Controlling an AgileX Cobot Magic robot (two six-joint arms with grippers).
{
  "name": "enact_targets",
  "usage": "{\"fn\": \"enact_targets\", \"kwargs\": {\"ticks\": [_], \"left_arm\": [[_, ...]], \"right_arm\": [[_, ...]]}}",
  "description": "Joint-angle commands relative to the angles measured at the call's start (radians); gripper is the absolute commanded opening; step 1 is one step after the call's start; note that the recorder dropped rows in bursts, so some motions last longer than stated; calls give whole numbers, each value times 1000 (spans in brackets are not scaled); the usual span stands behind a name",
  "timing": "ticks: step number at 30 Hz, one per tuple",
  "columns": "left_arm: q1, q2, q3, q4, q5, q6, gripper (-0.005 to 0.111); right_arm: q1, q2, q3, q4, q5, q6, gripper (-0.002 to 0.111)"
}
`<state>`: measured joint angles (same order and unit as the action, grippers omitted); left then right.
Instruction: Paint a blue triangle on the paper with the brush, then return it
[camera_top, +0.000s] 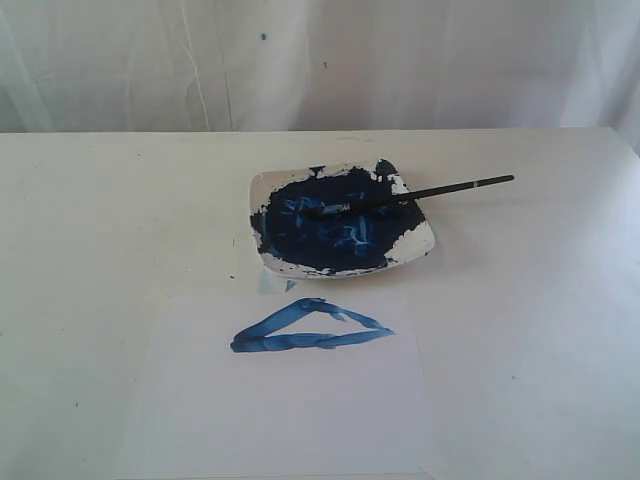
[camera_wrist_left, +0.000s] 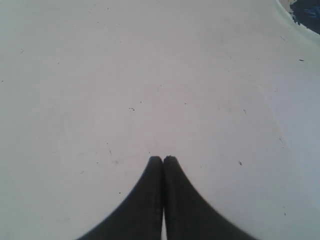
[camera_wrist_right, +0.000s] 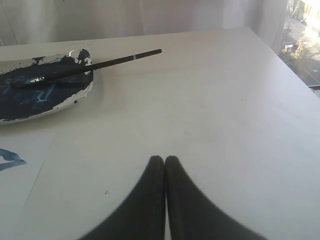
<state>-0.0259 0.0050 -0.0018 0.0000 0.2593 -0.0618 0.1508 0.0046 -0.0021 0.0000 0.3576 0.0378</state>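
A flat, wide blue triangle (camera_top: 312, 327) of streaky strokes lies on the white paper (camera_top: 290, 410) at the table's front middle. Just behind it sits a square white dish (camera_top: 420, 240) full of dark blue paint. The black-handled brush (camera_top: 440, 190) rests across that dish, bristles in the paint and handle sticking out over the right rim; it shows too in the right wrist view, brush (camera_wrist_right: 120, 59). My right gripper (camera_wrist_right: 164, 159) is shut and empty, over bare table well away from the brush. My left gripper (camera_wrist_left: 162, 159) is shut and empty above the bare tabletop. Neither arm shows in the exterior view.
A white curtain (camera_top: 320, 60) hangs behind the table. The table's right edge (camera_wrist_right: 285, 65) shows in the right wrist view, with a window beyond it. A corner of the dish (camera_wrist_left: 302, 12) shows in the left wrist view.
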Motion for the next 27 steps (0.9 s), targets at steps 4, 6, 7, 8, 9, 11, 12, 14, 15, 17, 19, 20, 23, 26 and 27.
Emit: {"fn": "enact_targets", "kwargs": {"ticks": [4,6,7,8,9,11,12,14,15,17,19,20,23,26,27], "left_arm": [[3,-5,2,0,-5,2,0],[3,-5,2,0,-5,2,0],[3,-5,2,0,-5,2,0],[3,-5,2,0,-13,2,0],[3,-5,2,0,-22,2,0],[3,-5,2,0,-26,2,0],[3,-5,2,0,-26,2,0],[3,-5,2,0,-26,2,0],[3,-5,2,0,-26,2,0],[3,-5,2,0,-26,2,0],[3,-5,2,0,-26,2,0],[3,-5,2,0,-26,2,0],[3,-5,2,0,-26,2,0],[3,-5,2,0,-26,2,0],[3,-5,2,0,-26,2,0]], "right_arm": [[5,-5,2,0,-14,4,0],[5,-5,2,0,-14,4,0],[5,-5,2,0,-14,4,0],[5,-5,2,0,-14,4,0],[5,-5,2,0,-14,4,0],[5,-5,2,0,-14,4,0],[5,-5,2,0,-14,4,0],[5,-5,2,0,-14,4,0],[5,-5,2,0,-14,4,0],[5,-5,2,0,-14,4,0],[5,-5,2,0,-14,4,0],[5,-5,2,0,-14,4,0],[5,-5,2,0,-14,4,0],[5,-5,2,0,-14,4,0],[5,-5,2,0,-14,4,0]]}}
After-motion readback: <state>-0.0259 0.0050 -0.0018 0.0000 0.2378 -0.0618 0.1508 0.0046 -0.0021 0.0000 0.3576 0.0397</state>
